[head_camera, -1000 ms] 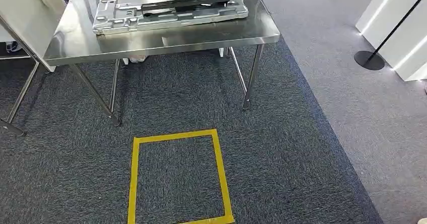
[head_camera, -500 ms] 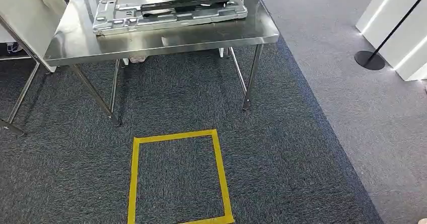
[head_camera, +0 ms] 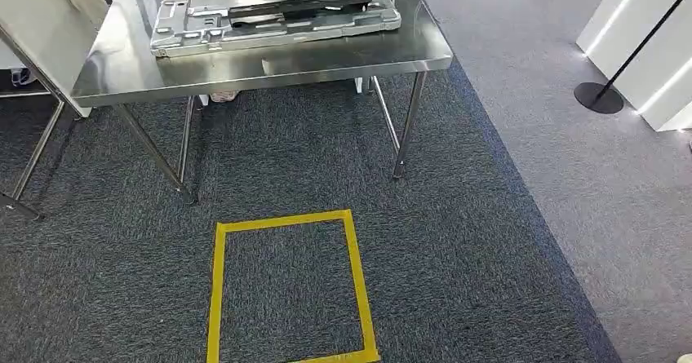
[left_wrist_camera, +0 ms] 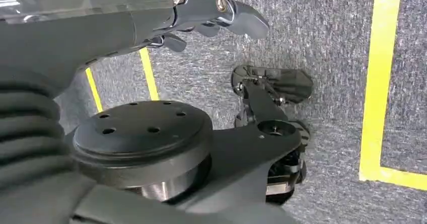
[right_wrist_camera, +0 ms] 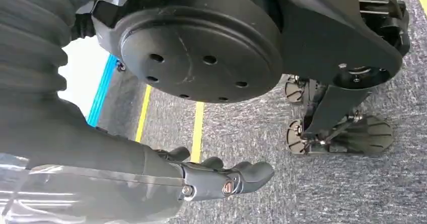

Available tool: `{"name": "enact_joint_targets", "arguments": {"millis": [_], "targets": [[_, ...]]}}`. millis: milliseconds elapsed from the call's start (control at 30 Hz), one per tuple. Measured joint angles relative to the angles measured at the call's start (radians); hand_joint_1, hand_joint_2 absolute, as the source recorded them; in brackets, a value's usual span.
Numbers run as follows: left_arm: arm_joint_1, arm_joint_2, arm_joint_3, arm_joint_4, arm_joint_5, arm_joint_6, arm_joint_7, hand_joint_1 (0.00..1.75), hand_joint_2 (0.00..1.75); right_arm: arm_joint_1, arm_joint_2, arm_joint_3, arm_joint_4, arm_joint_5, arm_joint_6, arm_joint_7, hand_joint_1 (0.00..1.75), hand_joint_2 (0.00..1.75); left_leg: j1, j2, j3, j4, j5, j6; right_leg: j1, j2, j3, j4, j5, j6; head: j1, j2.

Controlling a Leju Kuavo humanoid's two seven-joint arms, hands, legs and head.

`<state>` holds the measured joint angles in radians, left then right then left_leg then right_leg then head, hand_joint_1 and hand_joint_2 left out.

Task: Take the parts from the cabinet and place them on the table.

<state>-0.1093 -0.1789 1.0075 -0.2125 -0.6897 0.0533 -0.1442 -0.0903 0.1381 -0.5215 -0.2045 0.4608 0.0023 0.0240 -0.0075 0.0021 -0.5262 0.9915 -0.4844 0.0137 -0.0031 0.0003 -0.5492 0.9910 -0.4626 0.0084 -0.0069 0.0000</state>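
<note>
Part (head_camera: 273, 14): flat on table (head_camera: 245, 68), well ahead of both hands; apparently already delivered. Left hand (left_wrist_camera: 211, 17): hanging, fingers loosely apart, holding nothing. Right hand (right_wrist_camera: 221, 176): likewise released, over carpet (head_camera: 457, 241).

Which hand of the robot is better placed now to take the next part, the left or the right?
Neither, as far as I can judge. The left hand and the right hand both hang over the carpet, holding nothing. The table stands ahead.
</note>
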Motion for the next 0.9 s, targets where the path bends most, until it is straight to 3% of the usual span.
{"name": "enact_joint_targets", "arguments": {"millis": [500, 900], "targets": [[-0.001, -0.002, 0.001, 0.0, 0.021, -0.031, 0.031, 0.0, 1.75, 0.0, 0.0, 0.001, 0.0, 0.006, -0.002, 0.01, 0.0, 1.75, 0.0, 0.0, 0.0, 0.0, 0.0, 0.0, 0.0, 0.0, 0.0, 0.0, 0.0, 0.0, 0.0, 0.0], [0.066, 0.04, -0.255, -0.029, 0.214, -0.038, 0.061, 0.0, 1.75, 0.046, -0.024, 0.13, -0.032, -0.125, -0.003, -0.002, 0.0, 1.75, 0.0, 0.0, 0.0, 0.0, 0.0, 0.0, 0.0, 0.0, 0.0, 0.0, 0.0, 0.0, 0.0, 0.0]]}}
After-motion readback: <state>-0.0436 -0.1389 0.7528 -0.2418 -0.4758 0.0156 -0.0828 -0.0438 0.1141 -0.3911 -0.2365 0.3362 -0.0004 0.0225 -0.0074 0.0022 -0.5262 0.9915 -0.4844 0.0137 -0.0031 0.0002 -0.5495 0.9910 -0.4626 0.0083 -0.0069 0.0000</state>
